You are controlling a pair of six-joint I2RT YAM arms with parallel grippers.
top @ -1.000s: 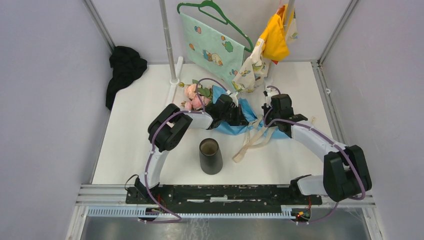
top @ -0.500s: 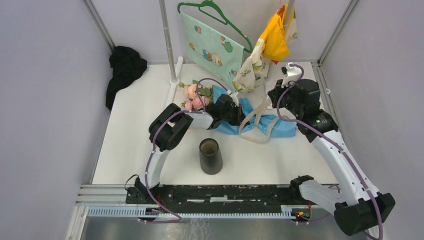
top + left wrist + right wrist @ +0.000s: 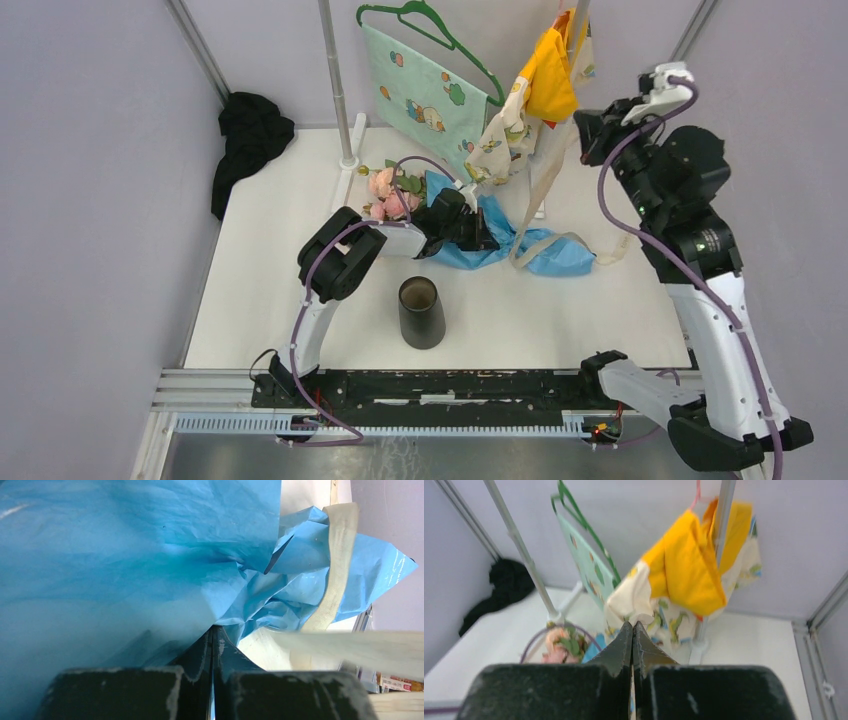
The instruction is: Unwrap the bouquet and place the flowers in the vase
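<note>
A: Just behind the vase (image 3: 421, 312), left fingers (image 3: 197, 655) pinch the bouquet (image 3: 500, 245) flat on the surface (image 3: 560, 320).
B: Far right of the vase, right fingers (image 3: 619, 650), pinching the ribbon (image 3: 543, 185), have shot upward. The bow's undone; paper next, I'd say.

This looks like a robotics lab test cell. A white worktop (image 3: 280, 290) is boxed in by plain pale-grey panels (image 3: 90, 220) set in aluminium framing (image 3: 200, 50), and a black base rail (image 3: 430, 388) carries two arms, nearer the camera than the left gripper (image 3: 488, 238). Beyond that gripper stands a bare metal pole (image 3: 335, 80). To the left of the right gripper (image 3: 585, 128) hang a yellow garment (image 3: 548, 80) and a patterned cloth (image 3: 425, 95) on a green hanger (image 3: 440, 25).
</note>
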